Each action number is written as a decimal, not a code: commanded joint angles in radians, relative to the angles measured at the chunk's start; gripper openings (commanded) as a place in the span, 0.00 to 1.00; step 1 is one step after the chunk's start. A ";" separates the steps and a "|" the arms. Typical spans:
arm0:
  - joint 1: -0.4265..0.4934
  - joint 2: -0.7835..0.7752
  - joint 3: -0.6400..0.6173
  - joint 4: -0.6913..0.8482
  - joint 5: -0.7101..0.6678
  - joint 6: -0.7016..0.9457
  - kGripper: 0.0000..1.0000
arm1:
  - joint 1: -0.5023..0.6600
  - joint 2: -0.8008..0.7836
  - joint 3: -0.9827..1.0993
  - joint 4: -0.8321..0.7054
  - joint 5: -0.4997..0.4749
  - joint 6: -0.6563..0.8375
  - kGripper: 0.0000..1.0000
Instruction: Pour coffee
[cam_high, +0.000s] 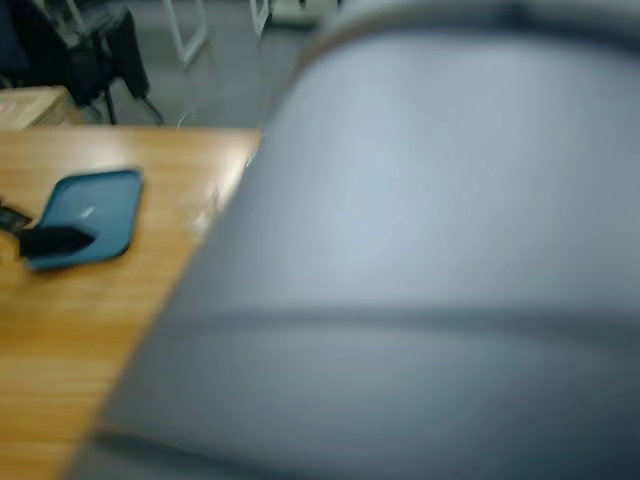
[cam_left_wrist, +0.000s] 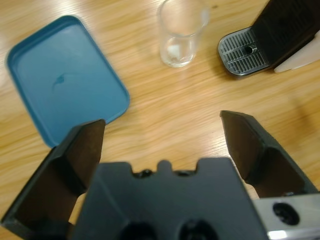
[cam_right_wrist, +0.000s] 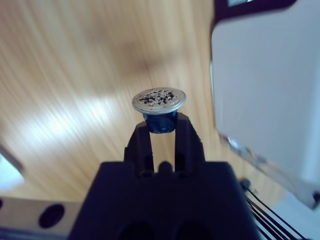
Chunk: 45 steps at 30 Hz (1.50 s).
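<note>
No coffee poured yet, I'd say: the small clear glass tumbler (cam_left_wrist: 182, 32) looks empty beside the white coffee machine's drip grille (cam_left_wrist: 243, 51), the left gripper (cam_left_wrist: 162, 137) hangs wide open, and the right gripper (cam_right_wrist: 161, 126) pinches a blue foil-topped coffee capsule (cam_right_wrist: 159, 104).

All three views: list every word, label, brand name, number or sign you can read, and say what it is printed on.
No readable text in any view.
Blue tray: only a small scuff, no lettering.
Glass tumbler: unmarked.
Coffee machine: a dark panel at its top edge, too blurred and cropped to read.
Capsule in the right gripper: a speckled foil lid, no legible print.
High view: mostly blocked by an arm, nothing legible.
</note>
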 joint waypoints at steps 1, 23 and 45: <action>-0.004 0.031 0.019 -0.008 -0.010 -0.001 1.00 | 0.008 -0.102 -0.378 0.173 -0.020 -0.118 0.00; -0.004 0.034 0.018 -0.008 -0.010 -0.001 0.99 | -0.064 -0.119 0.151 -0.361 0.191 0.009 0.00; -0.004 0.041 0.016 -0.006 -0.010 -0.001 1.00 | -0.257 -0.207 0.195 -0.391 0.308 -0.122 0.00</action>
